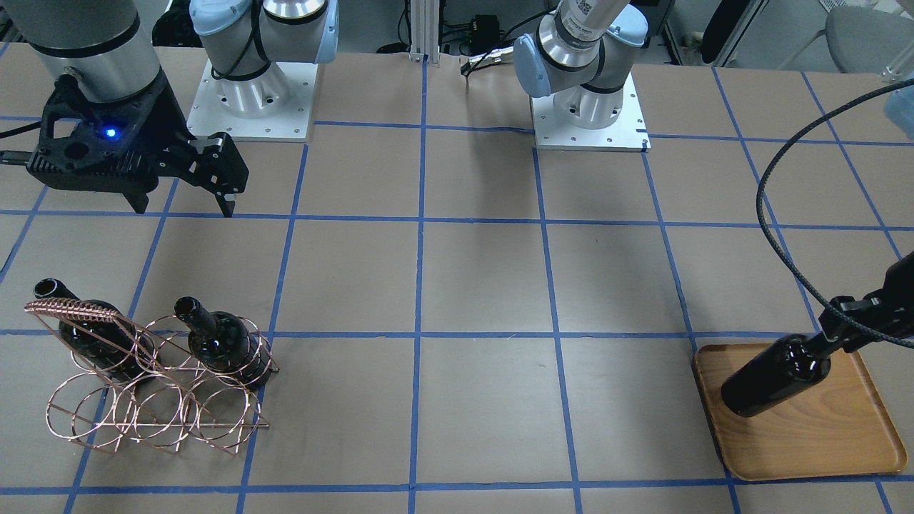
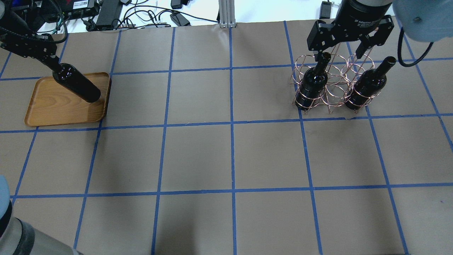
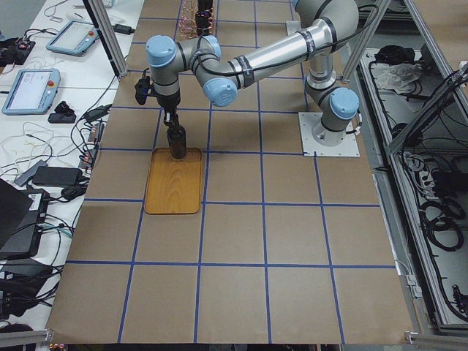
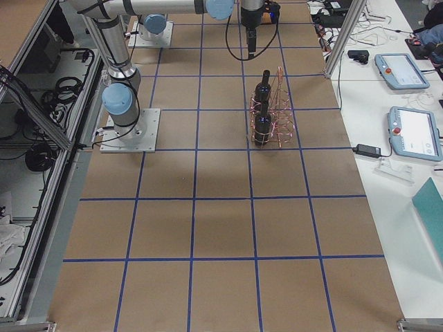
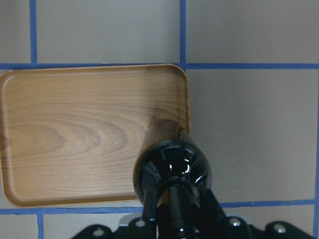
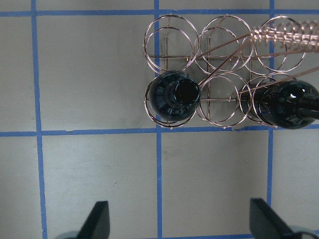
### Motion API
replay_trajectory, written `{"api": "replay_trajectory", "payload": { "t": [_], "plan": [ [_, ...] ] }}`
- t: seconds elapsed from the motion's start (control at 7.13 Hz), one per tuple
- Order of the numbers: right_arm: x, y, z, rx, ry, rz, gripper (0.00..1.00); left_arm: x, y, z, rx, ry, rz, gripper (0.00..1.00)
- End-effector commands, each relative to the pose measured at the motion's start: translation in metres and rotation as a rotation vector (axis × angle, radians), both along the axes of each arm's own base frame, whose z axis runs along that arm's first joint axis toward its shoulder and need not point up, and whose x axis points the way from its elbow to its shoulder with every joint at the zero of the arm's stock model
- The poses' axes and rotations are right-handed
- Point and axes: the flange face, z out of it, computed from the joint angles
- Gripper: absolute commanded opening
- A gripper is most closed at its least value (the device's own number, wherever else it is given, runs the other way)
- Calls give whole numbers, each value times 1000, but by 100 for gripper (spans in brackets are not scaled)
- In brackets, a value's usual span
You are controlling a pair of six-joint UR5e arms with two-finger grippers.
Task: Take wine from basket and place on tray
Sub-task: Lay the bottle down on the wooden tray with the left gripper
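Observation:
My left gripper (image 2: 46,58) is shut on the neck of a near-black wine bottle (image 2: 76,83) and holds it upright over the right edge of the wooden tray (image 2: 49,106). Whether the base touches the tray I cannot tell. In the left wrist view the fingers (image 5: 149,199) clamp the neck above the bottle (image 5: 172,167) and the tray (image 5: 75,134). The copper wire basket (image 2: 332,88) holds two more bottles (image 2: 311,85) (image 2: 366,86). My right gripper (image 2: 339,56) hangs open and empty above the basket. In the right wrist view the basket (image 6: 224,50) and both bottles (image 6: 173,97) (image 6: 286,102) lie beyond the gripper (image 6: 180,221).
Blue tape lines divide the brown table (image 2: 230,156) into squares. The arm bases (image 1: 250,100) (image 1: 589,114) stand at the robot's side. A black cable (image 1: 767,185) loops above the tray (image 1: 821,435) in the front-facing view. Tablets and cables (image 3: 29,88) lie beyond the table edge.

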Motion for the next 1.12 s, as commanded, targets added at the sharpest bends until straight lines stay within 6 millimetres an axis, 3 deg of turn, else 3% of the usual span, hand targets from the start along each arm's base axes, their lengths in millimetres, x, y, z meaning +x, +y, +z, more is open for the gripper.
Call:
{"api": "replay_trajectory", "payload": {
  "t": [0.0, 0.42, 0.56, 0.7, 0.84, 0.98],
  "plan": [
    [1, -1, 0, -4, -8, -2, 100, 2, -3, -8, 8, -2, 2, 0],
    [1, -8, -11, 17, -7, 15, 100, 4, -3, -14, 25, -12, 4, 0],
    [1, -8, -14, 21, -12, 2, 100, 4, -3, -15, 27, -11, 4, 15],
    [3, -7, -12, 18, -21, 2, 100, 3, -1, -20, 34, -5, 4, 48],
    [3, -9, -15, 24, -27, -6, 100, 4, -4, -18, 11, -14, 4, 70],
    [3, -6, -13, 22, -22, -8, 100, 4, -3, -16, 8, -18, 5, 79]
  ]
}}
